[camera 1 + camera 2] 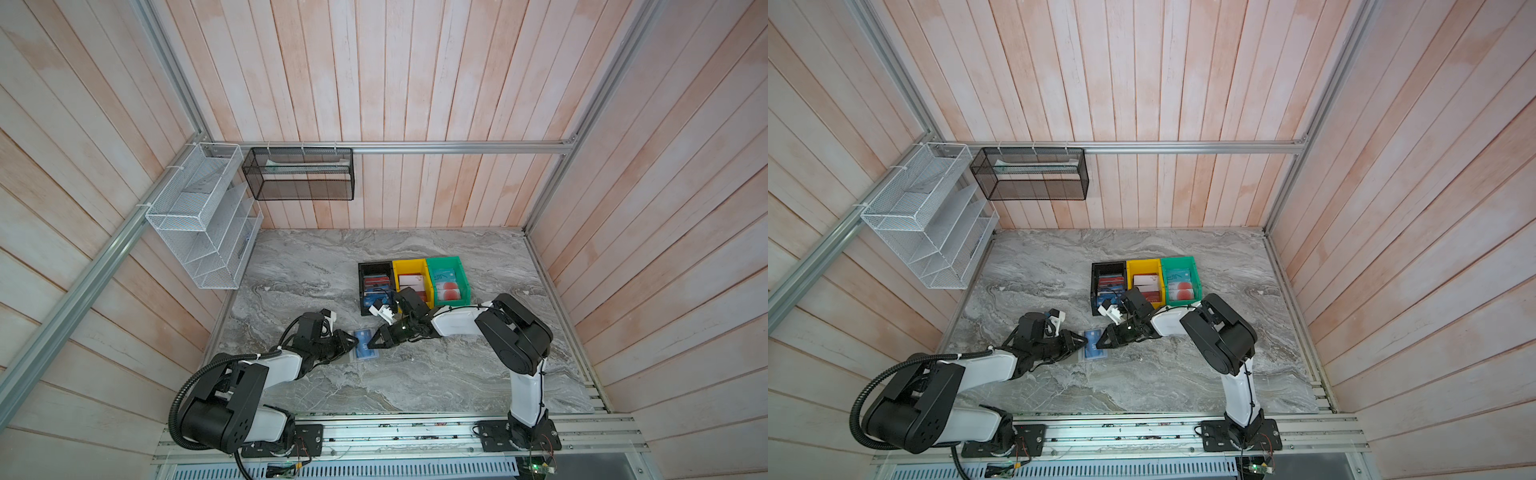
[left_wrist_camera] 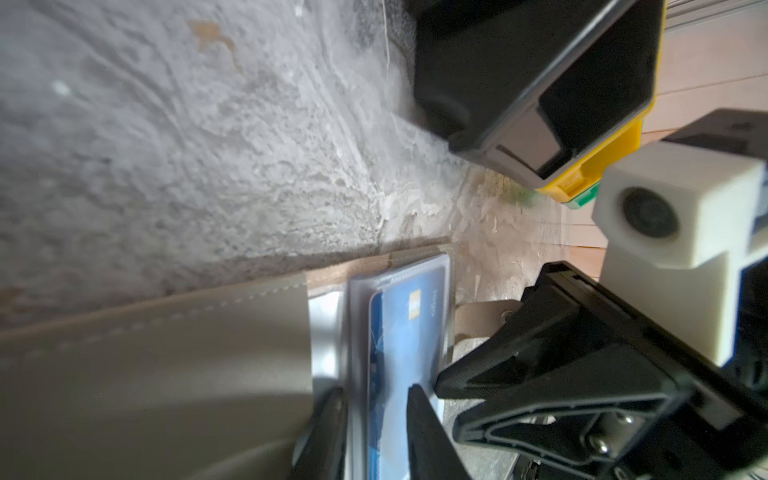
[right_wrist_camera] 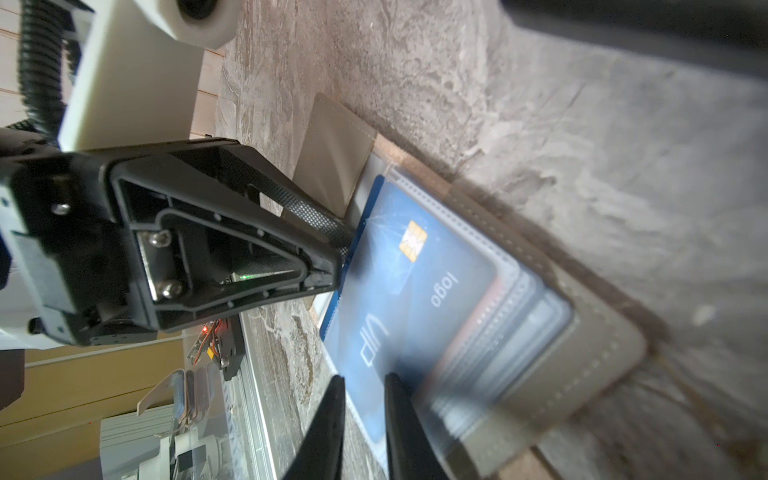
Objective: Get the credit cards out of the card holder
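Marble table (image 1: pixel 415 374) has 3 bins at the back: black bin (image 1: pixel 376 266), yellow bin (image 1: pixel 409 262) and green bin (image 1: pixel 446 259), all with cards (image 1: pixel 449 291) inside. Card holder (image 3: pixel 590 365) lies open on the table in front of them, between both grippers. Blue card (image 3: pixel 415 291) sits in the top sleeve, 1 edge poking out — not free. More sleeves lie below, with a red edge showing. Left gripper (image 1: pixel 354 341) fingers (image 2: pixel 424 432) straddle card and sleeve. Right gripper (image 1: pixel 370 343) fingers (image 3: pixel 399 424) are narrowly apart at another edge — pinching or not, cannot tell. Judged mid-task.
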Motion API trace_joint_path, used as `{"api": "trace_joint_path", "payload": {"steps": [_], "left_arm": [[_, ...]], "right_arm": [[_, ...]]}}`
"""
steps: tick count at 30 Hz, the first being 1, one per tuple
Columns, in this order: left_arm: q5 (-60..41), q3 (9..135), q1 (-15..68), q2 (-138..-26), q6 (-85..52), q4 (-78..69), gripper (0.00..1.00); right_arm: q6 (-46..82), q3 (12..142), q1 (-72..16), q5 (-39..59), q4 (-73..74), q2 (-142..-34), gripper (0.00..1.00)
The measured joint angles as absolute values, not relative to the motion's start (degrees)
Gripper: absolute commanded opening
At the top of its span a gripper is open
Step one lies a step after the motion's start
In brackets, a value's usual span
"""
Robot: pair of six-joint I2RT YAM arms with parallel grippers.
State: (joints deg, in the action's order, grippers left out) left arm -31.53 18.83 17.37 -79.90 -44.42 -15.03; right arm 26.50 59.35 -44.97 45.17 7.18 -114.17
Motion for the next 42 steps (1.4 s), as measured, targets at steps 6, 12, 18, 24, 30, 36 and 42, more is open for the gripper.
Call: {"api": "trace_joint_path", "payload": {"steps": [6,12,18,24,30,36,42], "left_arm": [[-31.51,18.83,17.37,-79.81,-44.16,-14.55,0.24],[-31.66,18.81,17.37,-80.23,-44.16,-14.92,0.24],[-31.70,18.72,17.37,-80.25,-44.14,-15.05,0.24],[-31.73,18.46,17.30,-80.23,-44.03,-15.51,0.24],[-31.73,18.20,17.26,-80.14,-43.94,-15.88,0.24],[-31.73,18.13,17.26,-80.09,-43.86,-15.92,0.24],[-31.70,17.63,17.12,-79.46,-43.64,-15.88,0.23]], "right_arm": [[26.28,60.03,-44.97,44.45,5.65,-114.17,0.20],[25.67,60.12,-44.97,44.18,5.32,-114.15,0.20],[25.74,60.12,-44.97,44.14,5.37,-114.15,0.18],[25.67,60.12,-44.99,42.44,4.34,-113.40,0.18],[24.91,60.16,-44.95,39.20,0.89,-112.18,0.18],[24.88,60.53,-44.97,38.85,0.21,-112.18,0.18],[24.88,61.82,-45.71,38.76,-0.19,-112.90,0.18]]}}
